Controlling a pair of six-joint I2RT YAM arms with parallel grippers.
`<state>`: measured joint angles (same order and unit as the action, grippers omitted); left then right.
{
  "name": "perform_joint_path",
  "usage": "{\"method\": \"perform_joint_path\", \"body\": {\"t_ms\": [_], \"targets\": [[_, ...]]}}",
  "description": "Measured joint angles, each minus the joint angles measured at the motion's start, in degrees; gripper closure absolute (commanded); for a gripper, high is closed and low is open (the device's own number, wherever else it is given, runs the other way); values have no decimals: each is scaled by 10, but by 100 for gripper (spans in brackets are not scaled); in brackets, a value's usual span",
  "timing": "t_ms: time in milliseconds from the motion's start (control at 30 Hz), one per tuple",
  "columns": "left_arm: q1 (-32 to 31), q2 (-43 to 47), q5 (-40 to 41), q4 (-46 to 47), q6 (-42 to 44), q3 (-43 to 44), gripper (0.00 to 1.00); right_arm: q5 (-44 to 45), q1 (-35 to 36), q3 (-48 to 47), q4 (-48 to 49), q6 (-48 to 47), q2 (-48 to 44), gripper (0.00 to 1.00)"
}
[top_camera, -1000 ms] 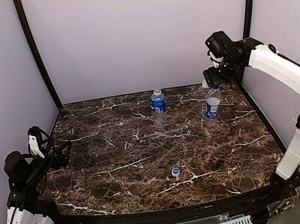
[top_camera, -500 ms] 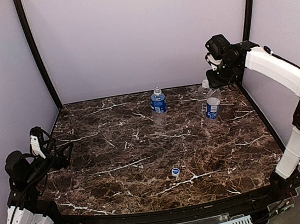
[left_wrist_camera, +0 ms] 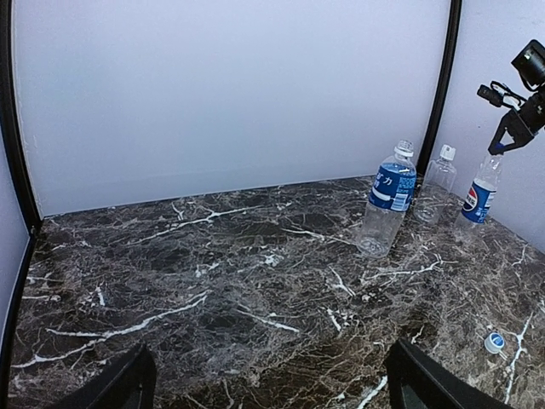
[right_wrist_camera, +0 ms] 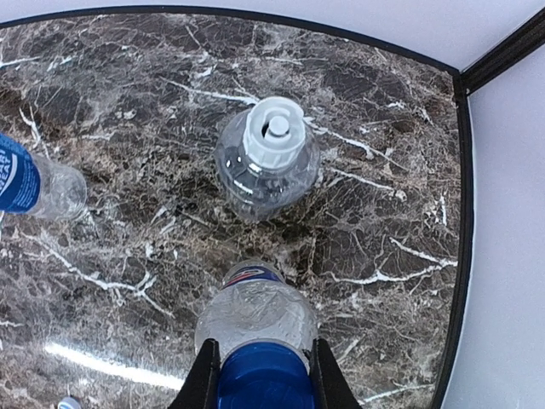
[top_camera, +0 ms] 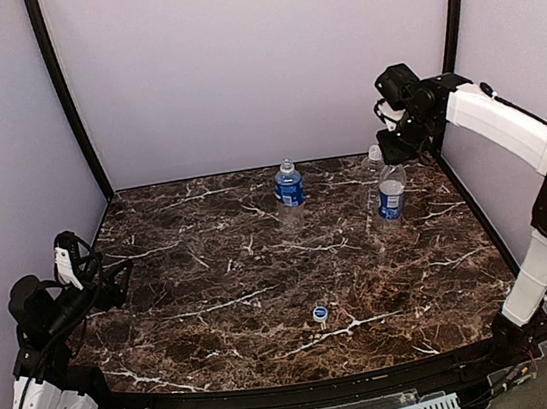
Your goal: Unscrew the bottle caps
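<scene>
While right claw (right_wrist_camera: 264,373) clamps blue cap (right_wrist_camera: 264,390), unlabelled bottle (right_wrist_camera: 268,162) stands just beside; left claw (left_wrist_camera: 272,388) spread

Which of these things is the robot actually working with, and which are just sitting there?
In the job: Pepsi bottle, its gripped blue cap inside the shut right gripper.
Just there: plain bottle with white cap; blue-labelled bottle; loose blue cap; marble table; open left gripper, holding nothing.

Dark marble-patterned table (top_camera: 212,273), blue-labelled bottle (top_camera: 289,185) stood upright at mid far edge, plain bottle (top_camera: 374,173) stood near the far right corner, Pepsi-labelled bottle (top_camera: 389,194) with blue screw cap (right_wrist_camera: 266,379) just beside it, loose cap (top_camera: 320,312) lay near the near edge.
</scene>
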<state>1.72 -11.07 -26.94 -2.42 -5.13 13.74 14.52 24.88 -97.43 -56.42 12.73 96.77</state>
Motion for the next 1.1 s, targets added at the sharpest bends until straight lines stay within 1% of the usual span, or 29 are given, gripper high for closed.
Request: {"method": "perform_joint_path", "body": {"t_ms": [133,200,233,367,467,533,600,667,767,833,1000,1067,1100], "targets": [[0,-2,-12,0,0,1,8,-25,19,-45,-82,-1,-13,100],[0,-13,-24,-3,2,7,8,-67,51,-86,-115,-2,-25,100],[0,-22,-30,-8,3,13,8,-95,79,-114,-127,-2,-34,100],[0,-81,-70,-37,28,73,10,-194,207,-196,-119,-10,-59,100],[-7,-126,-131,-84,80,142,8,-255,291,-218,-87,-36,-55,100],[-31,-149,-176,-139,131,196,7,-290,323,-241,-62,-49,-24,100],[-72,-166,-202,-207,197,251,6,-315,338,-284,-27,-55,33,100],[-122,-185,-207,-277,267,302,6,-335,342,-319,17,-56,93,100],[-181,-225,-197,-365,348,354,5,-352,342,-331,82,-50,155,100],[-198,-264,-188,-401,377,371,6,-362,342,-331,111,-42,180,100],[-212,-340,-153,-419,400,390,8,-396,342,-314,183,-10,187,100],[-223,-357,-139,-414,403,394,9,-409,343,-300,209,2,181,100],[-229,-362,-134,-407,402,395,12,-415,344,-296,217,6,179,100]]}}
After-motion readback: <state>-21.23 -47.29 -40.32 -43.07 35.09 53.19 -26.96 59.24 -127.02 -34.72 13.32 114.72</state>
